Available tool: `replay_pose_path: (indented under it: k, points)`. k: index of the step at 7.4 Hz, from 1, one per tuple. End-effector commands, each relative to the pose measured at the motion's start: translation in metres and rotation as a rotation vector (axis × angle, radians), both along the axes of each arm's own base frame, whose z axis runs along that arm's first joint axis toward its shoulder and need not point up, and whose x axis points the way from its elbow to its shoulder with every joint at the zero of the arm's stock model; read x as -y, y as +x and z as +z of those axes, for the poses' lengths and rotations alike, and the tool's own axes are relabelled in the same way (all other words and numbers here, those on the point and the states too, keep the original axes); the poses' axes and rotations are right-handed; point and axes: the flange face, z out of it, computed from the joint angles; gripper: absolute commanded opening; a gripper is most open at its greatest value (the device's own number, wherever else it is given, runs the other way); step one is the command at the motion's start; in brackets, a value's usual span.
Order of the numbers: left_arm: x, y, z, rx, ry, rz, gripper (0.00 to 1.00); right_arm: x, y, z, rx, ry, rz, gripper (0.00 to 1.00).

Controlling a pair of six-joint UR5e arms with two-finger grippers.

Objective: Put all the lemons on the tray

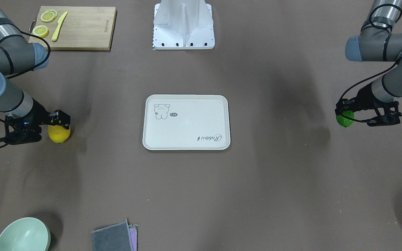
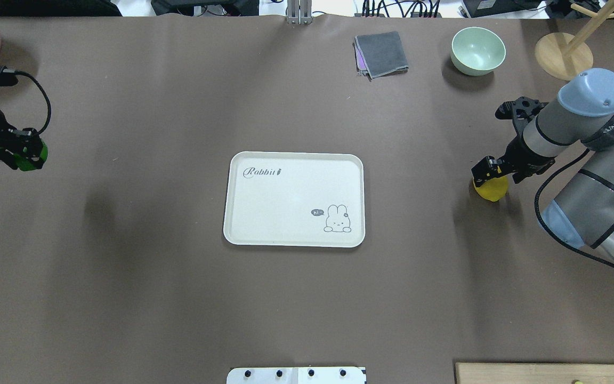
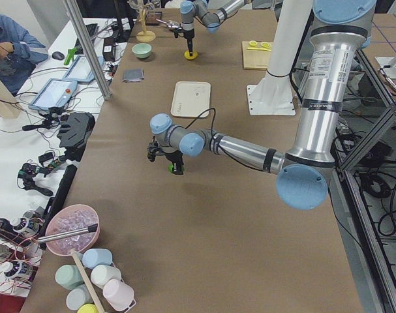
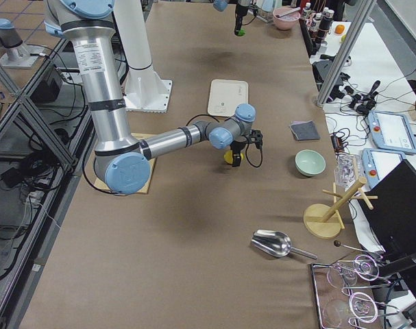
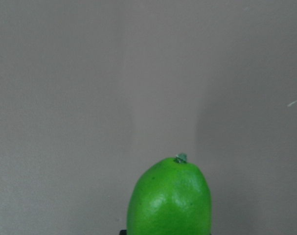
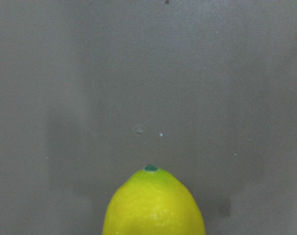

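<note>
Overall | brown table (image 2: pixel 126 298) | cream tray (image 2: pixel 285 186) centre | cluttered workbench (image 3: pixel 8 140) alongside

A long table (image 2: pixel 126 298) under a dull brown cover fills the middle of the room. Soft light falls from above and leaves blurred grey shadows on the cover. In the left side view, a white bench (image 3: pixel 8 140) cluttered with cables runs along at nine o'clock. A slim metal post (image 3: pixel 87 52) rises at eleven o'clock. Orange-brown floor tiles (image 3: pixel 388 26) show at one o'clock, and a metal frame (image 3: pixel 374 140) stands at three o'clock.
</note>
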Motion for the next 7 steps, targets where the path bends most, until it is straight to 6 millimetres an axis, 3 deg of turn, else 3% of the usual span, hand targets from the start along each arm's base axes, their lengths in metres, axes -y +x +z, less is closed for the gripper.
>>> replay_pose_path:
  k: [1,2,3,4,5,6,7]
  points:
    - [0.035,-0.018,-0.059,0.021,-0.019,0.007,0.0,-0.001,-0.003,-0.001,0.005,-0.005,-0.007,0.77]
    - [0.045,-0.022,-0.08,0.023,-0.024,-0.005,0.0,0.0,-0.002,-0.002,0.007,-0.001,-0.006,0.22]
    - [0.053,-0.026,-0.105,0.023,-0.022,-0.015,0.0,-0.001,-0.001,-0.006,0.013,0.001,-0.005,0.0]
    - [0.059,-0.026,-0.14,0.027,-0.03,-0.019,0.0,0.005,0.009,-0.015,0.029,0.005,0.011,0.0]
    - [0.065,-0.024,-0.166,0.018,-0.014,-0.026,0.0,0.016,0.013,-0.036,0.069,-0.009,0.033,0.0]
    - [0.07,-0.022,-0.201,0.018,-0.017,-0.031,0.0,0.025,0.006,-0.058,0.09,-0.018,0.066,0.0]
    - [0.072,-0.017,-0.231,0.015,-0.025,-0.05,0.0,0.036,-0.007,-0.092,0.121,-0.026,0.104,0.0]
